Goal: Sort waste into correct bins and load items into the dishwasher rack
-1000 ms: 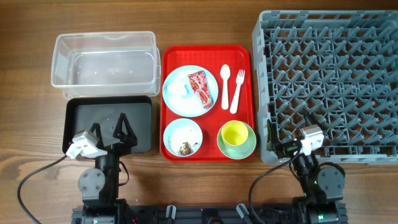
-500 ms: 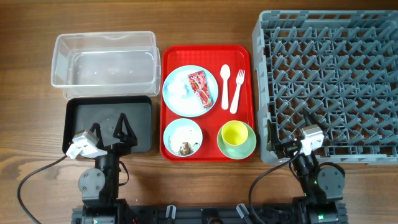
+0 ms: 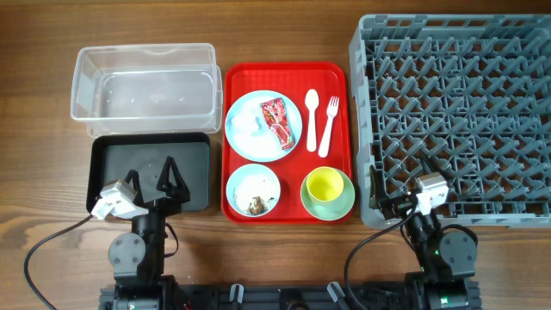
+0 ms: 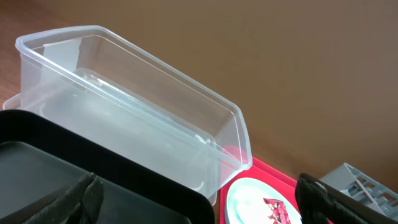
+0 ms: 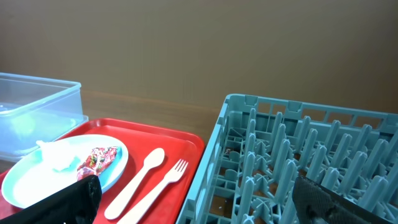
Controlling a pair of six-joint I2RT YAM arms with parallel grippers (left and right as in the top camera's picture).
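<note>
Though snack wrapper (image 3: 277, 121) print is illegible | left pincer (image 3: 151, 172) agape, empty | right pincer (image 5: 195, 182) agape, empty

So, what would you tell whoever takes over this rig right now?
Left gripper open over the black tray's near edge; right gripper open at the rack's near-left corner. Both empty.
Wrapper and tissue on the blue plate, crumbs in the small bowl, yellow cup in the green bowl, spoon and fork alongside, all on the red tray.
Nothing sorted or loaded yet; clear tub and rack empty.
</note>
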